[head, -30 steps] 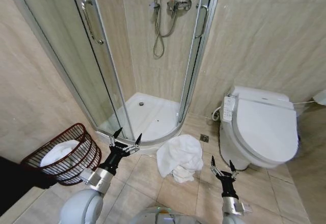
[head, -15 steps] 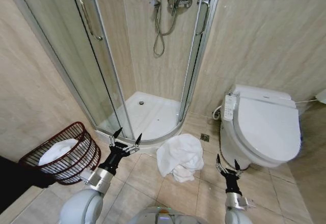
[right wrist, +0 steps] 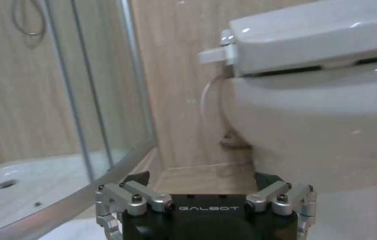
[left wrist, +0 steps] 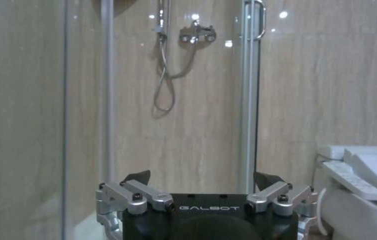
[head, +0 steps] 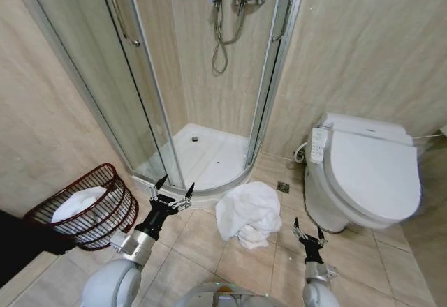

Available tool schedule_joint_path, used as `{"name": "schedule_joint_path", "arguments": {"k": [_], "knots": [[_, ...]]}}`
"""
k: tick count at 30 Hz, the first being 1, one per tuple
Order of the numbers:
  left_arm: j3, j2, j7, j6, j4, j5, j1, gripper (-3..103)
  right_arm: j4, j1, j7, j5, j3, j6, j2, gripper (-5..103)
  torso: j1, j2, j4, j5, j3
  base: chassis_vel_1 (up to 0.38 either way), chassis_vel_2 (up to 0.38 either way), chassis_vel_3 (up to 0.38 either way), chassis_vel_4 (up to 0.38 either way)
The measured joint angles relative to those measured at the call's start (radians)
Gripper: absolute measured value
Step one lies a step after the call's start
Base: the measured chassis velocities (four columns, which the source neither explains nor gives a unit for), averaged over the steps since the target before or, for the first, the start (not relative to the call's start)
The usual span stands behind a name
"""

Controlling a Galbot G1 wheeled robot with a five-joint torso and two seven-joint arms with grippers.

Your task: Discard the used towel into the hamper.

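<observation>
Your left claw (head: 170, 194) hangs over the floor (head: 202, 251) just in front of the shower tray (head: 202, 157), fingers spread wide, holding nothing. Your right claw (head: 308, 232) sits low near the base of the toilet (head: 367, 174), also open and empty; its wrist view confirms the gap between the tips with only tile and toilet beyond.

The towel (head: 248, 213) lies crumpled on the floor between the two claws, touching neither, just off the curved edge of the shower tray. The hamper (head: 87, 209) stands at the left wall, beside the shower door (head: 133, 77), upright, with white cloth already inside.

Judgement: grasp not yet made; task at its start.

Risks from here:
- The towel is a loose heap. A shallow pinch may catch one fold only, and the rest will trail and drag across the tile.
- The right claw is close to the toilet bowl; a wide swing toward the towel could clip it.
- The hamper is light open weave. A trailing towel end or the left arm brushing its rim could tip it.
- A release short of the rim drops the towel beside it.
</observation>
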Motion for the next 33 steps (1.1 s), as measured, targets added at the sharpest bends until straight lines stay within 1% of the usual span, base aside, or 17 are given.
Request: {"name": "schedule_joint_path", "arguments": {"k": [4, 7, 9, 13, 16, 17, 21, 22, 25, 28, 30, 31, 33], "knots": [[0.000, 0.000, 0.000, 0.000, 0.000, 0.000, 0.000, 100, -0.021, 0.011, -0.043, 0.016, -0.020, -0.008, -0.018, 100, -0.005, -0.016, 0.0000, 0.0001, -0.011, 0.053, 0.046, 0.045, 0.047], [0.000, 0.000, 0.000, 0.000, 0.000, 0.000, 0.000, 100, -0.039, 0.021, -0.053, 0.010, -0.033, -0.016, -0.021, 100, -0.008, -0.025, 0.0001, 0.0001, -0.017, 0.076, 0.072, 0.073, 0.071], [0.000, 0.000, 0.000, 0.000, 0.000, 0.000, 0.000, 100, -0.048, 0.023, -0.073, -0.003, -0.049, -0.047, -0.027, 100, -0.010, -0.034, 0.0001, 0.0000, -0.024, 0.090, 0.081, 0.075, 0.086], [0.000, 0.000, 0.000, 0.000, 0.000, 0.000, 0.000, 100, -0.072, 0.032, -0.080, -0.021, -0.081, -0.065, -0.043, 100, -0.014, -0.044, 0.0001, 0.0001, -0.031, 0.106, 0.093, 0.103, 0.090], [0.000, 0.000, 0.000, 0.000, 0.000, 0.000, 0.000, 100, -0.140, 0.068, -0.088, -0.099, -0.111, -0.100, -0.084, 100, -0.018, -0.058, 0.0001, 0.0002, -0.040, 0.100, 0.112, 0.123, 0.107], [0.000, 0.000, 0.000, 0.000, 0.000, 0.000, 0.000, 100, -0.140, 0.068, -0.088, -0.099, -0.111, -0.100, -0.084, 100, -0.018, -0.058, 0.0001, 0.0002, -0.040, 0.106, 0.116, 0.128, 0.118], [0.000, 0.000, 0.000, 0.000, 0.000, 0.000, 0.000, 100, -0.243, 0.127, -0.097, -0.137, -0.135, -0.100, -0.139, 100, -0.024, -0.075, 0.0005, 0.0001, -0.051, 0.123, 0.111, 0.136, 0.125], [0.000, 0.000, 0.000, 0.000, 0.000, 0.000, 0.000, 100, -0.243, 0.127, -0.097, -0.137, -0.135, -0.100, -0.139, 100, -0.024, -0.075, 0.0005, 0.0001, -0.051, 0.125, 0.107, 0.146, 0.122], [0.000, 0.000, 0.000, 0.000, 0.000, 0.000, 0.000, 100, -0.336, 0.172, -0.109, -0.214, -0.148, -0.052, -0.181, 100, -0.028, -0.088, 0.0005, 0.0003, -0.060, 0.116, 0.101, 0.097, 0.104], [0.000, 0.000, 0.000, 0.000, 0.000, 0.000, 0.000, 100, -0.388, 0.195, -0.115, -0.230, -0.164, -0.047, -0.204, 100, -0.030, -0.094, 0.0004, -0.0002, -0.064, 0.076, 0.079, 0.081, 0.047], [0.000, 0.000, 0.000, 0.000, 0.000, 0.000, 0.000, 100, -0.455, 0.231, -0.130, -0.239, -0.175, -0.073, -0.218, 100, -0.031, -0.098, 0.0000, 0.0004, -0.066, 0.000, 0.000, 0.000, 0.000], [0.000, 0.000, 0.000, 0.000, 0.000, 0.000, 0.000, 100, -0.455, 0.231, -0.130, -0.239, -0.175, -0.073, -0.218, 100, -0.031, -0.098, 0.0000, 0.0004, -0.066, 0.000, 0.000, 0.000, 0.000], [0.000, 0.000, 0.000, 0.000, 0.000, 0.000, 0.000, 100, -0.500, 0.263, -0.155, -0.231, -0.184, -0.111, -0.227, 100, -0.032, -0.098, -0.0002, 0.0000, -0.067, 0.000, 0.000, 0.000, 0.000]]}}
